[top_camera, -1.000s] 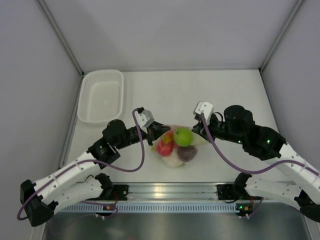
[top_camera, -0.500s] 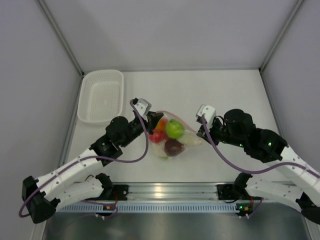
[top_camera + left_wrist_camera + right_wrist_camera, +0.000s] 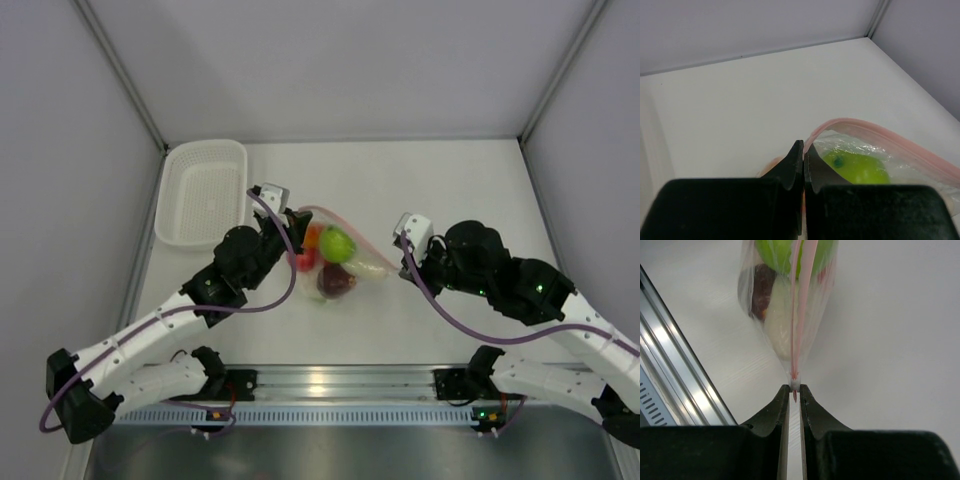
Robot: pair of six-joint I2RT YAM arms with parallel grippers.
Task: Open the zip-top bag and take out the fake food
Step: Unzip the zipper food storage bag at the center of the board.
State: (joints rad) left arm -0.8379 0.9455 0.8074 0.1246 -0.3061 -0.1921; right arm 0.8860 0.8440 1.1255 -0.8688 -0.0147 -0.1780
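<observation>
Zip-top bag (image 3: pixel 352 262) — mid-table, stretched between both arms. Fake food (image 3: pixel 335 282) all inside, green apple (image 3: pixel 337 243) uppermost. Left gripper (image 3: pixel 803 151) pinched together on one end of the pink zip strip (image 3: pixel 796 315), right gripper (image 3: pixel 795 390) clamped on the other. Mouth seemingly barely parted — nothing removed yet. White basket (image 3: pixel 200 190) well apart.

White-and-black jointed arms (image 3: pixel 140 345), looping purple cables (image 3: pixel 294 280), small green lights (image 3: pixel 541 284)

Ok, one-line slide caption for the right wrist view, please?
Right gripper pinching the pink zip strip of the clear bag, with green, purple and white toy food visible inside.
</observation>
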